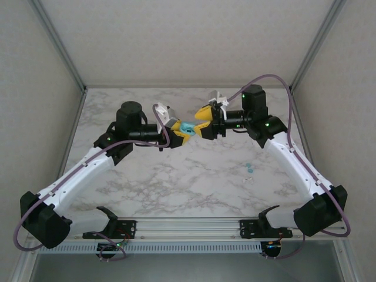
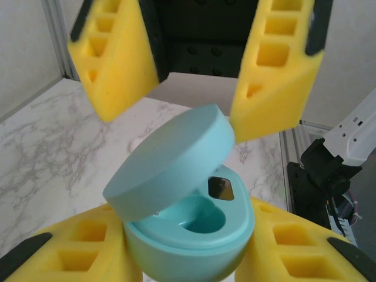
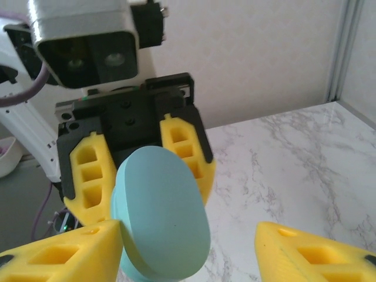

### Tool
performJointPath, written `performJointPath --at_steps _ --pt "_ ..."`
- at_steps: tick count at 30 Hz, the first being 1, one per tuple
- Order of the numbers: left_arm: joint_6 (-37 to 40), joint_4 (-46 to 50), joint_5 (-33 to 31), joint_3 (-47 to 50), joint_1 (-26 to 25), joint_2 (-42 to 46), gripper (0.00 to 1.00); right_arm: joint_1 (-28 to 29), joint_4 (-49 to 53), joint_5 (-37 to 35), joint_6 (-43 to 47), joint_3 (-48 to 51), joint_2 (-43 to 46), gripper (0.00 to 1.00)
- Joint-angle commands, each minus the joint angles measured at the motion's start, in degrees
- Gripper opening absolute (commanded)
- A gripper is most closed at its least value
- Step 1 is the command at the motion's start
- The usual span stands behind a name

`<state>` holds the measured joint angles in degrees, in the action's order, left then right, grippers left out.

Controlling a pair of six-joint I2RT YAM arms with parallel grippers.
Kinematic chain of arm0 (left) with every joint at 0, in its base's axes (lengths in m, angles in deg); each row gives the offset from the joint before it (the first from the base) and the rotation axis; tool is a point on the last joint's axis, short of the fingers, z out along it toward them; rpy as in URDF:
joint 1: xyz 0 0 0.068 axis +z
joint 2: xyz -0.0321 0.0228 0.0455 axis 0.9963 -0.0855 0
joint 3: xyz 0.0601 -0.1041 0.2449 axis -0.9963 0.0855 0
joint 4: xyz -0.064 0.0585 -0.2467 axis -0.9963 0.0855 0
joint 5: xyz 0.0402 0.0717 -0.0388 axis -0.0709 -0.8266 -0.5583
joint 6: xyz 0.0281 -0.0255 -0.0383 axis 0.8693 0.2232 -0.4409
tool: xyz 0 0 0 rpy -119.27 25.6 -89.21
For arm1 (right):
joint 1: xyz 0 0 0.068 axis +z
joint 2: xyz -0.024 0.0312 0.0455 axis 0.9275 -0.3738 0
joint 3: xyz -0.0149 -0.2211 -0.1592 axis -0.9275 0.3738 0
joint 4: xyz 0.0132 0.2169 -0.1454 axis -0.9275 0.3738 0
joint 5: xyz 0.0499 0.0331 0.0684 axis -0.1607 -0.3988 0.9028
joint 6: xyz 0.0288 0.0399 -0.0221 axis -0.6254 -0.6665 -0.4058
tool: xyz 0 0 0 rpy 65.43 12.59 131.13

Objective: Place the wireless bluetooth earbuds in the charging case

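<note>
The charging case [image 1: 187,127] is a light-blue oval held above the table's middle, with my left gripper [image 1: 179,134] shut on its lower half. In the left wrist view the case [image 2: 188,235] sits between my yellow fingers [image 2: 76,258] with its lid [image 2: 170,161] tilted partly up and an empty well showing inside. My right gripper [image 1: 201,122] faces it, open. In the right wrist view the lid [image 3: 161,217] lies against my left finger [image 3: 59,255], far from the other. The earbuds [image 1: 249,168] are tiny teal pieces lying on the marble at the right.
A tiny white piece [image 1: 246,180] lies just below the earbuds. The marble table [image 1: 176,182] is walled by grey panels on three sides. A metal rail [image 1: 188,226] with both arm bases runs along the near edge.
</note>
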<state>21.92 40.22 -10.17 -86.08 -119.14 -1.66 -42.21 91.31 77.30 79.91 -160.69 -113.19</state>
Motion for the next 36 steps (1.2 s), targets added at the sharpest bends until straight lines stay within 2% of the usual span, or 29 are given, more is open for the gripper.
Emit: performJointPath --at_steps 1,9,12,16,19,22,24,25,28,29,31,36 --pt "0.7 -2.4 2.7 0.2 -1.0 1.7 0.22 -0.4 -1.9 -3.7 -5.1 -0.9 -0.2 0.63" --pt "-3.8 -7.9 0.2 2.5 -1.2 1.8 0.23 -0.4 -2.3 -11.2 -13.3 -2.5 0.0 0.69" --pt "-6.0 -9.8 -2.1 3.3 -1.3 1.8 0.23 -0.4 -1.3 -7.3 -14.0 -3.8 0.3 0.70" --pt "-10.1 -15.1 -6.2 6.1 -1.3 2.2 0.22 -0.4 -0.5 -6.7 -16.5 -4.6 2.9 0.75" --pt "-12.7 -19.4 -9.0 8.6 -1.4 3.1 0.22 -0.4 1.7 -13.9 -19.6 -4.9 5.8 0.77" --pt "-14.9 -23.5 -12.0 11.1 -1.4 4.6 0.21 -1.5 10.4 -31.1 -23.6 -5.4 7.8 0.68" --pt "-15.8 -24.9 -12.9 12.3 -1.5 5.9 0.21 -4.6 18.6 -42.4 -28.7 -5.3 8.0 0.61" --pt "-15.9 -24.9 -13.1 12.7 -1.6 6.3 0.21 -6.5 22.1 -45.5 -31.0 -4.6 7.6 0.58" --pt "-16.1 -24.6 -13.2 13.4 -1.8 7.6 0.21 -15.8 30.4 -47.4 -38.7 2.6 6.7 0.50" --pt "-16.2 -24.5 -13.1 13.6 -1.9 8.0 0.21 -18.9 32.0 -45.8 -40.2 6.0 6.5 0.46" --pt "-15.9 -23.5 -12.9 13.5 -2.0 8.5 0.21 -23.8 32.0 -41.4 -41.3 13.0 6.1 0.44" --pt "-15.4 -23.4 -13.4 13.8 -2.2 9.2 0.21 -25.6 31.1 -45.7 -39.9 22.9 0.9 0.42"
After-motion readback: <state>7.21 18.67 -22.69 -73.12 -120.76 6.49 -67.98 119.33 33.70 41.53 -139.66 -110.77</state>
